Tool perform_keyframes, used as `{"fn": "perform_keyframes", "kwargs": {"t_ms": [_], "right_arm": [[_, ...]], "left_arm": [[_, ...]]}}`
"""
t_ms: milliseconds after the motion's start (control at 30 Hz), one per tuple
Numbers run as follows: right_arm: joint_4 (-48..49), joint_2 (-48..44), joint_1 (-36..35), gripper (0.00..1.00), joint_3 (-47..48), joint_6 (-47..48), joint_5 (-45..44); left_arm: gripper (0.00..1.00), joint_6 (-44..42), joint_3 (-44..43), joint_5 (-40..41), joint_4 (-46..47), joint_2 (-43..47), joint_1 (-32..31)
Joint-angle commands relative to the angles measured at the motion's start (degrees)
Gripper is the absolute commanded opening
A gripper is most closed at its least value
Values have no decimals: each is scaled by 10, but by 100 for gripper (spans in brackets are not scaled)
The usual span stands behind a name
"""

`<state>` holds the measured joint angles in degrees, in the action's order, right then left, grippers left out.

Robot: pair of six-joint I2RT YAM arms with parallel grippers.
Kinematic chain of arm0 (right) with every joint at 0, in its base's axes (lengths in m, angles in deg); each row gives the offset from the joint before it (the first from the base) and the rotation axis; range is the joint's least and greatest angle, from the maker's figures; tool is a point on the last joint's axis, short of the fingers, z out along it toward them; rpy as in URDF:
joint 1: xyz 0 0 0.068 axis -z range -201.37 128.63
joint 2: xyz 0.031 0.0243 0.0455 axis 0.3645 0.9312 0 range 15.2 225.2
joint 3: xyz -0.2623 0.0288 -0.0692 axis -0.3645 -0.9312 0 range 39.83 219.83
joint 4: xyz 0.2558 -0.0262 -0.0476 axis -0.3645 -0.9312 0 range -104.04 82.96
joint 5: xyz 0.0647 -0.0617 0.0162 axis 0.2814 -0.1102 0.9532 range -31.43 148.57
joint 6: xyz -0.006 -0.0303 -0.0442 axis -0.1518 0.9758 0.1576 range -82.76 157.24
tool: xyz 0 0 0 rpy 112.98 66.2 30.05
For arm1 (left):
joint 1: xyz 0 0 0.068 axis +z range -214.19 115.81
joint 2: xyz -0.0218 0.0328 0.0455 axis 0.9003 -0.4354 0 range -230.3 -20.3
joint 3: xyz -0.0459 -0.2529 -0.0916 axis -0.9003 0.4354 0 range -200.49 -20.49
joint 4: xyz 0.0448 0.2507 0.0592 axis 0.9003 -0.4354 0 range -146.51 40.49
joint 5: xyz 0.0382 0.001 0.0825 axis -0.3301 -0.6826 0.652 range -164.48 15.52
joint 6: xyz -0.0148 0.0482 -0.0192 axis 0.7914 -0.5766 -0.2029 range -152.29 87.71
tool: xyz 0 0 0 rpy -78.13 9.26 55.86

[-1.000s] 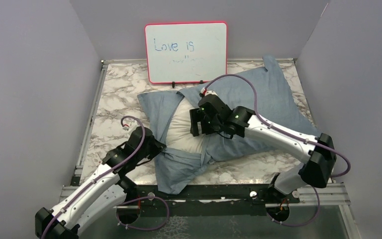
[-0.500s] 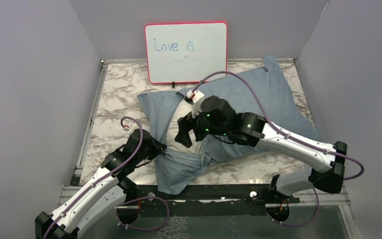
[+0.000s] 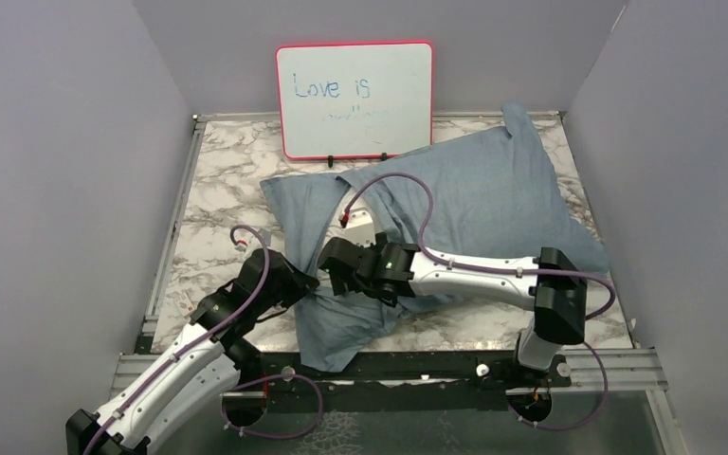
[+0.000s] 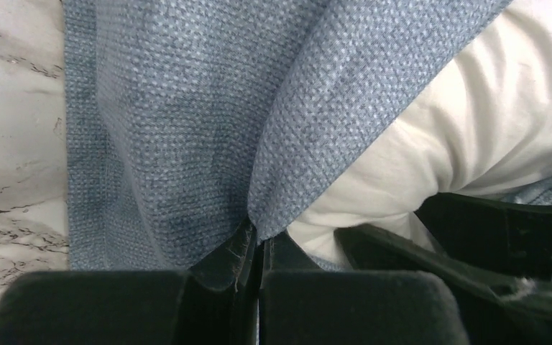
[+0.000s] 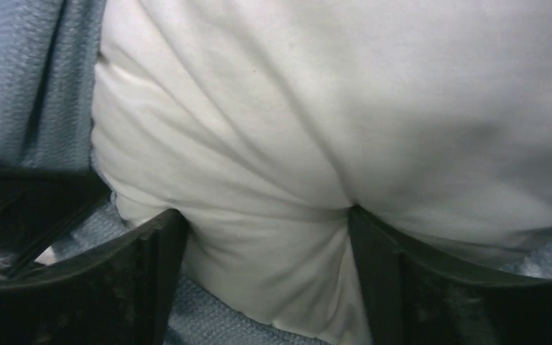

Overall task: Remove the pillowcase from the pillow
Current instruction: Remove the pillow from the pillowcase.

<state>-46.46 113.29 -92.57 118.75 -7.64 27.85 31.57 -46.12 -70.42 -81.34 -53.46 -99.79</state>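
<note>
The dusty blue-grey pillowcase (image 3: 479,194) lies across the table and covers most of the white pillow (image 3: 330,232), which shows only at the open left end. My left gripper (image 3: 308,282) is shut on a fold of the pillowcase's edge (image 4: 187,144), close against the pillow (image 4: 438,129). My right gripper (image 3: 336,270) sits low at the pillow's near-left end, right beside the left one. In the right wrist view its jaws stand wide open (image 5: 266,266), one finger on each side of a bulging corner of the pillow (image 5: 316,122), pressing into it.
A red-framed whiteboard (image 3: 354,100) stands at the back edge of the marble table (image 3: 223,190). Grey walls close in the left, right and back. A loose flap of pillowcase (image 3: 336,332) hangs toward the near edge between the arm bases.
My right arm swung down and to the near left, from above the pillow's middle to its near-left end, and its jaws stayed wide open. The left gripper kept its hold in place.
</note>
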Motion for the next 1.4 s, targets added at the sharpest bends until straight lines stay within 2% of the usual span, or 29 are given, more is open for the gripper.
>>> {"fn": "perform_keyframes", "kwargs": {"t_ms": [0, 67, 100, 167, 267, 400, 500, 600, 667, 733, 800, 833, 867, 1200, 1367], "right_arm": [[-44, 62, 1, 78, -4, -80, -65], [-44, 79, 2, 58, 1, -85, -78], [-36, 82, 5, 48, 4, -72, -79], [13, 71, 11, 37, -1, -28, -56], [88, 46, 19, 14, -29, 4, -18], [107, 44, 34, 11, -21, 4, 19], [102, 52, 40, 10, -7, -1, 29], [120, 48, 48, 6, -13, -8, 52], [133, 38, 59, 1, -23, -17, 67], [143, 26, 74, 1, -31, -22, 79], [145, 12, 88, 1, -33, -20, 78], [144, 3, 99, 1, -33, -17, 72], [143, -5, 106, 1, -32, -13, 66], [138, -105, 223, 1, -36, 37, 53], [123, -134, 240, 1, -29, 64, 51]], "left_arm": [[0, -1, 22, -26, -56, 14, 3], [2, -2, 21, -34, -54, 21, 3], [11, -8, 19, -39, -50, 26, 3], [33, -16, 11, -62, -45, 38, 3], [49, -25, -8, -89, -44, 57, 3], [63, -25, -15, -144, -42, 59, 3], [66, -35, -12, -195, -26, 43, 3], [65, -55, -13, -220, -14, 16, 3], [56, -74, -17, -229, -13, -8, 3], [40, -85, -19, -235, -14, -26, 3], [14, -87, -20, -231, -14, -32, 3], [4, -84, -20, -225, -15, -29, 3], [0, -79, -18, -219, -15, -24, 3], [0, -62, -7, -195, -37, 7, 3], [0, -67, -12, -188, -44, 12, 3]]}}
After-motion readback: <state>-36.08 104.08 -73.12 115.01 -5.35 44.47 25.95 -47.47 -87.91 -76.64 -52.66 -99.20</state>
